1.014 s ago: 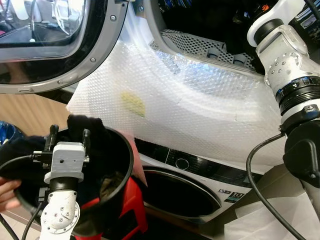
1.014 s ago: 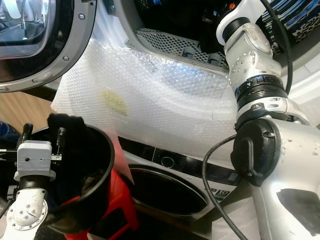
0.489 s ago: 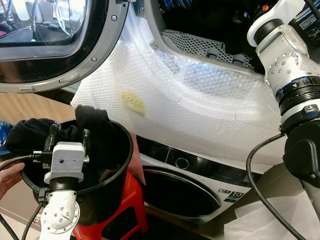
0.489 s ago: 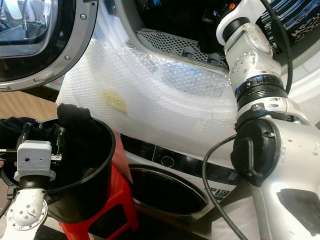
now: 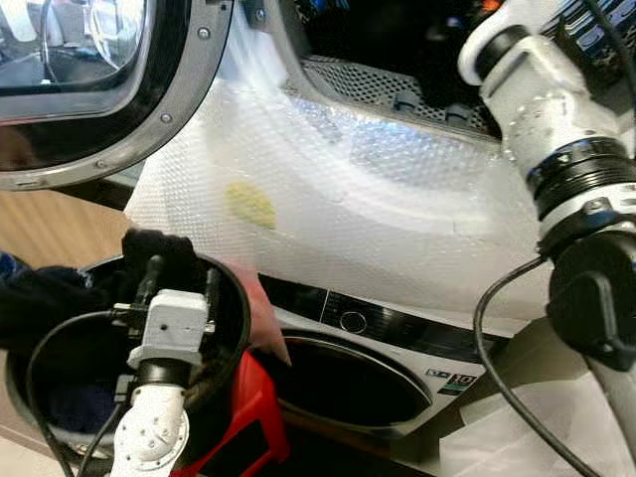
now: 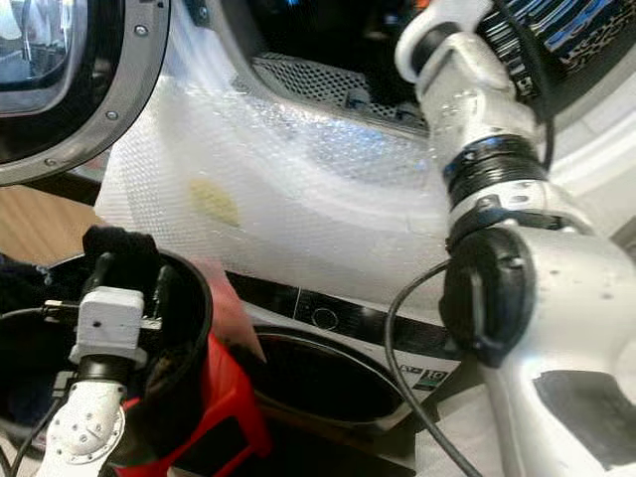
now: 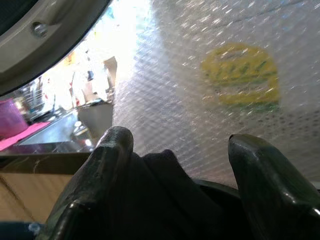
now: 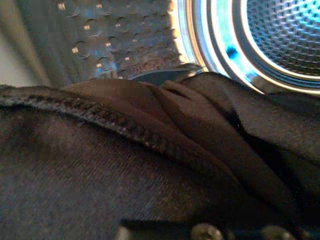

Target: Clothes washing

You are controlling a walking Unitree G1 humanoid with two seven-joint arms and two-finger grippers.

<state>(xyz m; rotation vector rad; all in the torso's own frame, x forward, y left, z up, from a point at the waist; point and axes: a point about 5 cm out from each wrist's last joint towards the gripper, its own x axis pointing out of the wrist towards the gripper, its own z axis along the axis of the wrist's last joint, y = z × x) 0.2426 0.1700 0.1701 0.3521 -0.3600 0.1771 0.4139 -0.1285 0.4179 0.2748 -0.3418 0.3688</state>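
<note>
A black bucket (image 5: 235,328) of dark clothes sits on a red stool (image 5: 250,422) in front of the lower washer. My left gripper (image 5: 179,276) hovers over the bucket's right side, open, with a dark garment (image 7: 165,185) bunched between and below its fingers (image 7: 111,150). That garment's lump (image 5: 149,248) rises above the rim. My right arm (image 5: 556,129) reaches into the upper machine's drum opening (image 5: 397,40). In the right wrist view a dark brown garment (image 8: 150,150) lies right against the camera, with the lit drum (image 8: 280,35) behind.
The upper machine's round door (image 5: 99,89) stands open at the upper left. Bubble wrap (image 5: 378,199) with a yellow sticker (image 5: 248,204) covers the front panel. The lower washer's porthole (image 5: 348,383) is shut. A blurred pinkish shape (image 5: 260,313) sits beside the bucket's right rim. A black cable (image 5: 487,348) hangs from my right arm.
The view has shifted slightly. My left gripper has moved right across the bucket. The hand seen at the bucket's lower left has gone from sight. The right arm stays in the drum.
</note>
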